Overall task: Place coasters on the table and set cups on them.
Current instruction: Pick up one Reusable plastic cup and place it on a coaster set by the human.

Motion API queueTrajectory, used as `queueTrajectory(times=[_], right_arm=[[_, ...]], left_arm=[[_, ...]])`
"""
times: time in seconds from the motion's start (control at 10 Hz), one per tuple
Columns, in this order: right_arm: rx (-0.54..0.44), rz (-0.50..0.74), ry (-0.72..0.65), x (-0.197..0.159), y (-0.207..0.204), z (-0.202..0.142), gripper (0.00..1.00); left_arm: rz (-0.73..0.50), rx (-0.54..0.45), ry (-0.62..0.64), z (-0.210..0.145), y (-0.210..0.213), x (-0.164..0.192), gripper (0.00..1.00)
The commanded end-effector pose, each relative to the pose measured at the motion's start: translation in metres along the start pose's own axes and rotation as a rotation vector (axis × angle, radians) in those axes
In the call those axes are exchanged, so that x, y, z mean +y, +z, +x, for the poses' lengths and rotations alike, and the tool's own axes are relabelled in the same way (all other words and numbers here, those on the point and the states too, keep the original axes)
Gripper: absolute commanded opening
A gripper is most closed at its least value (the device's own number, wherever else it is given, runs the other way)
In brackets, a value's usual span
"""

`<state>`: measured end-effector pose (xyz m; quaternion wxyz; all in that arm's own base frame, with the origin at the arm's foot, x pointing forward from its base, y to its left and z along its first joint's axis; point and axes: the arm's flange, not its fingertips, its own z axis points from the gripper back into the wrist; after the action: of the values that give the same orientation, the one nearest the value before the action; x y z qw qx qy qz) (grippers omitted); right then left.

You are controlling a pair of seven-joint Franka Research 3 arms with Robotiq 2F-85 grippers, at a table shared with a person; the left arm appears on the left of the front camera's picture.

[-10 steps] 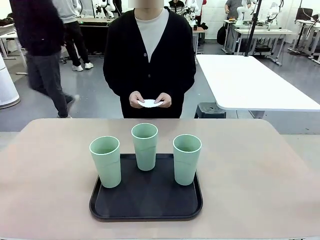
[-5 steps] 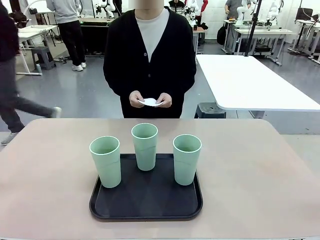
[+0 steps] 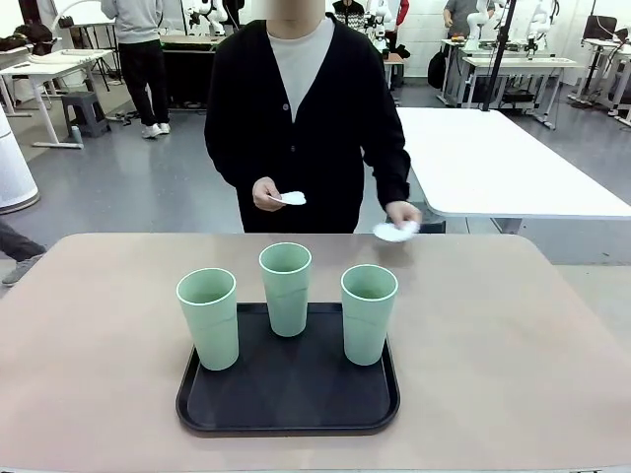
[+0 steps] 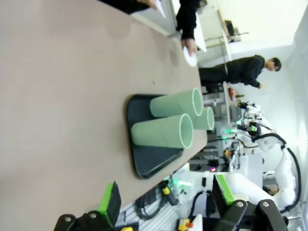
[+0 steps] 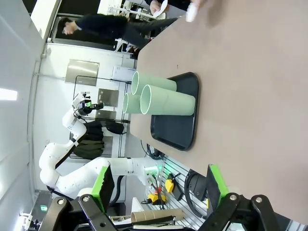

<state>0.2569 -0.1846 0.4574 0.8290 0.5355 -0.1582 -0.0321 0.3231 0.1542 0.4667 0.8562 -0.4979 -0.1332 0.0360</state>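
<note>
**One coaster leaves the stack and heads for the worktop**

The person's hands no longer meet at the waist. The left hand has swung out and down with a single coaster, and now sits at the far edge of the worktop; whether the coaster touches the surface cannot be told. The right hand now holds the remaining coasters alone. In the background, the passer-by has walked out to the left, with just a lower leg and shoe at the frame edge.

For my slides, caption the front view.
Three green cups on a black tray; a person's hand holds a coaster at the table's far edge.
</note>
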Motion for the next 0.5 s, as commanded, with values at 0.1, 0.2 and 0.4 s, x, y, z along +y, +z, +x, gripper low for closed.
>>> queueTrajectory(times=[0.1,0.2,0.4], right_arm=[[-0.002,0.017,0.006,0.0004,0.0002,0.0003,1.0],[-0.002,0.017,0.006,0.0004,0.0002,0.0003,1.0],[-0.002,0.017,0.006,0.0004,0.0002,0.0003,1.0]], left_arm=[[-0.007,-0.006,0.002,0.0015,0.0022,0.0017,1.0],[-0.007,-0.006,0.002,0.0015,0.0022,0.0017,1.0],[-0.007,-0.006,0.002,0.0015,0.0022,0.0017,1.0]])
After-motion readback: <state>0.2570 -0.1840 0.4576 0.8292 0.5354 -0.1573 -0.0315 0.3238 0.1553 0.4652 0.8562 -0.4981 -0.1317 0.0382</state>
